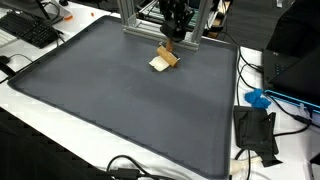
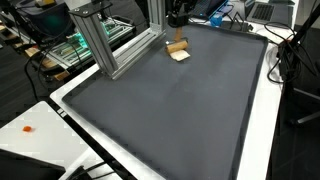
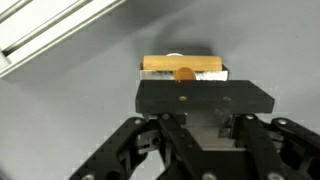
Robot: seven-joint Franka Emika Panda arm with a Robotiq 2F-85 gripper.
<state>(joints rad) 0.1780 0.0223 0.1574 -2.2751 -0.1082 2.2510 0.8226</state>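
Observation:
A small tan wooden roller with a handle is over a flat white piece on the far side of the dark grey mat (image 1: pixel 130 110), next to the aluminium frame. It also shows in an exterior view (image 2: pixel 179 50) and in the wrist view (image 3: pixel 183 65). My gripper (image 1: pixel 174 35) hangs just above and behind it, holding it by its upright handle; it also shows in an exterior view (image 2: pixel 178 17). In the wrist view the black gripper body (image 3: pixel 205 98) covers the fingertips, so the opening is hidden.
An aluminium frame (image 2: pixel 105 45) stands at the mat's far edge. A keyboard (image 1: pixel 35 32) lies beyond one corner. Black parts (image 1: pixel 255 130), a blue object (image 1: pixel 258 98) and cables lie on the white table beside the mat.

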